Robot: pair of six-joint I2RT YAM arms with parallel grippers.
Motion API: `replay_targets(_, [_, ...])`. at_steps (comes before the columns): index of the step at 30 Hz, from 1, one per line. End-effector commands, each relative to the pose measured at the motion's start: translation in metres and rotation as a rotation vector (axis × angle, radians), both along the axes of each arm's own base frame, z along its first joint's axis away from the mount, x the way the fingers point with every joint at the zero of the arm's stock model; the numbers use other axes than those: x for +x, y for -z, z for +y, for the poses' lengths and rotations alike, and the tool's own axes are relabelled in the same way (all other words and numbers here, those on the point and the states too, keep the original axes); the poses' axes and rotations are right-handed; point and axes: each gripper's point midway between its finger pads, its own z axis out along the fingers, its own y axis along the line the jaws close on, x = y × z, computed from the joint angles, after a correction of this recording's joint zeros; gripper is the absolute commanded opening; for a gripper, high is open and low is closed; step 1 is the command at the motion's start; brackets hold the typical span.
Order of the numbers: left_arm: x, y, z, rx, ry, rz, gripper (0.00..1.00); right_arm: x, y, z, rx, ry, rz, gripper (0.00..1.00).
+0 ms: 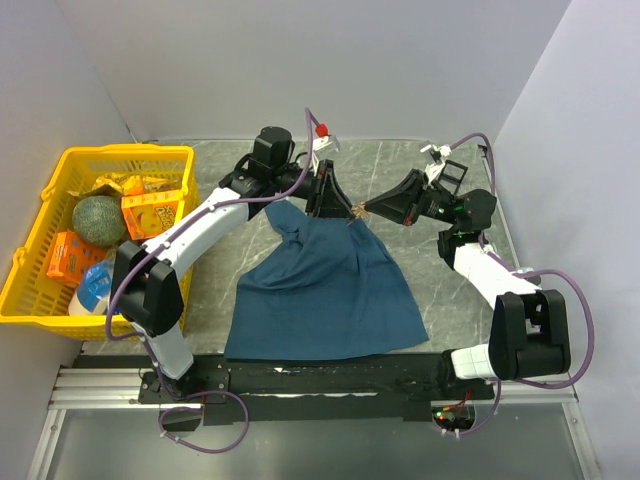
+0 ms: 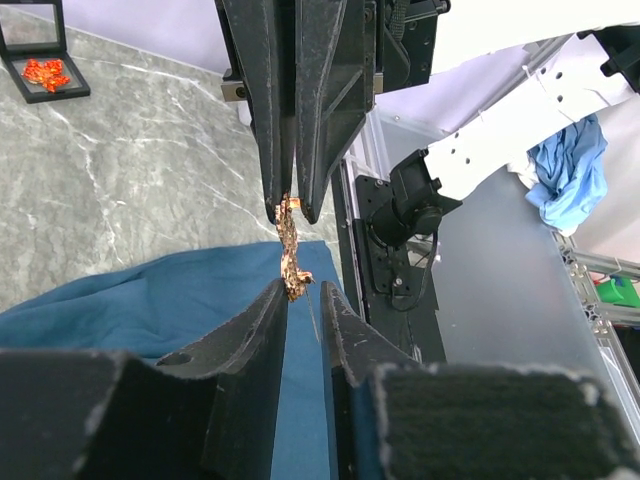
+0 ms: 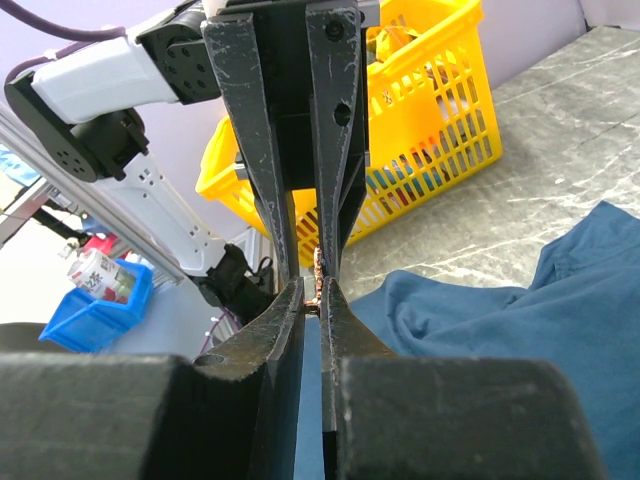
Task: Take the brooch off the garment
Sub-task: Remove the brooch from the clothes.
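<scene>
On the worktop (image 1: 450, 280) the garment (image 1: 320, 290) lies spread, its far edge drawn up into a peak. The right gripper (image 3: 311, 288) is clenched on the small golden brooch (image 2: 291, 250) just above that edge. The left gripper (image 2: 304, 292) has its jaws narrowly apart at the brooch's lower end, and whether they hold anything is unclear.

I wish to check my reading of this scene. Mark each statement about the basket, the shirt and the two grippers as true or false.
1. The yellow plastic basket stands on the left arm's side. True.
2. The dark teal-blue T-shirt lies inside that basket. False: it lies on the grey marbled table, between the arms.
3. The left gripper and the right gripper both pinch the small golden-brown brooch. True.
4. The right gripper is wide open. False: its jaws are closed on the brooch.
</scene>
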Motion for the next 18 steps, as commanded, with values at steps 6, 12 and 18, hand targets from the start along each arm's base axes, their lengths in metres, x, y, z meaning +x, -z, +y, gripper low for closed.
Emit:
replay_targets(6, [0.0006,-0.0182,-0.0069,-0.037,0.013,-0.048,0.25,-0.0085,-0.0146,-0.0022,0.004,0.009,-0.120,0.00])
replay_targets(12, [0.0009,-0.0173,-0.0077,-0.036,0.011,-0.046,0.18,-0.0102,-0.0138,-0.0006,0.000,0.005,-0.124,0.00])
replay_targets(18, [0.0015,-0.0173,-0.0082,-0.034,0.006,-0.049,0.09,-0.0113,-0.0126,0.0011,-0.006,-0.001,-0.127,0.00])
